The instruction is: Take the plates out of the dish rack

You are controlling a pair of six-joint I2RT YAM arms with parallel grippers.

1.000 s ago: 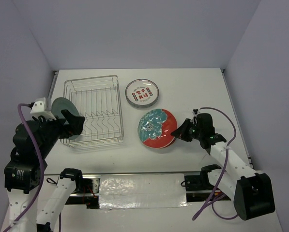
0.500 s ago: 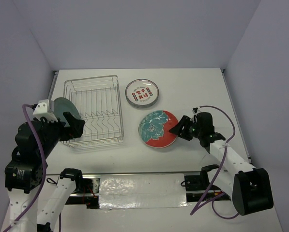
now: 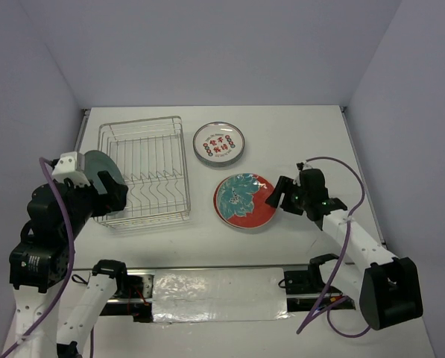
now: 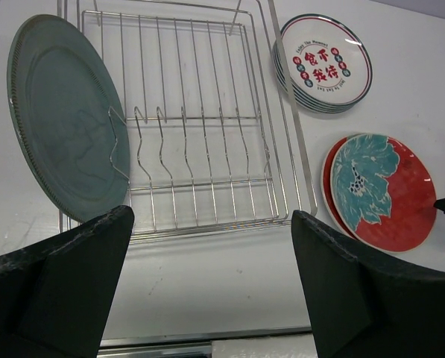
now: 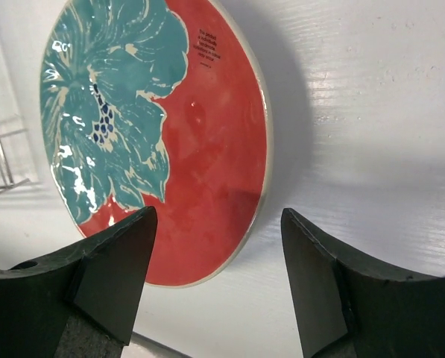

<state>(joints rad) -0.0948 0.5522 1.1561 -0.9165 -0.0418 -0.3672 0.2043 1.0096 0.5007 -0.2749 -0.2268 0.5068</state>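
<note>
The dish rack (image 3: 142,170) is holding one plate: a dark teal plate (image 4: 65,112) is standing on its rim at the rack's left end. Its face is turning toward the rack's middle and its top seems to be leaning outward. Its flat runs from the rack's near side to its far side, so the rim is offering itself edge-up.

The left gripper (image 4: 211,216) is hovering over the rack's near left corner, jaws spread wide and carrying nothing. The teal plate is lying just ahead and to the left of its fingers. This arm is by far the nearer one and will probably need to swing left and line its jaws across the rim.

Right of the rack, the right gripper (image 5: 218,212) is sitting with its jaws parted at the edge of a red floral plate (image 5: 155,134), which is lying on top of another red plate, released. A white stack (image 3: 218,143) is resting beyond the floral plate, near the rack's far right corner.
</note>
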